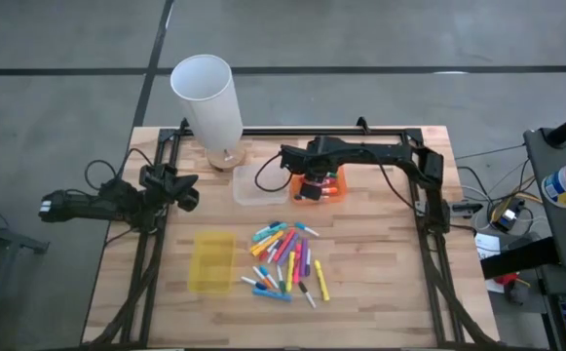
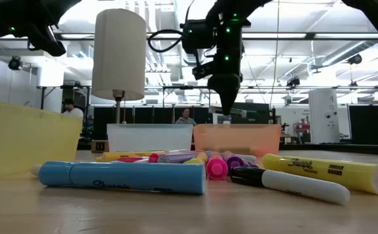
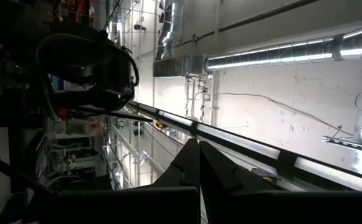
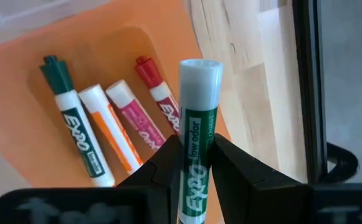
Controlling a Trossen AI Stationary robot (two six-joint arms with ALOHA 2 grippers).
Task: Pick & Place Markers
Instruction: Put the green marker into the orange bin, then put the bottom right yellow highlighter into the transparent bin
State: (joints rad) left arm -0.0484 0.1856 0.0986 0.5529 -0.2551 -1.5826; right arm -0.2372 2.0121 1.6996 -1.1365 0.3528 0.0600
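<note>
Markers lie scattered mid-table in the high view, between the yellow tray and open wood; they look light, stiff and round, likely to roll, so the barrel middle is the place to pinch. Same view: right gripper hangs over the orange tray, clear tray just beside it, white cylinder behind; left gripper is parked at the left table edge. Low view: blue, pink and yellow markers in front, trays behind, contents unclear. Left wrist view: fingers pressed together, holding nothing. Right wrist view: fingers pinch a green-labelled marker by its barrel above the orange tray, which holds four markers.
</note>
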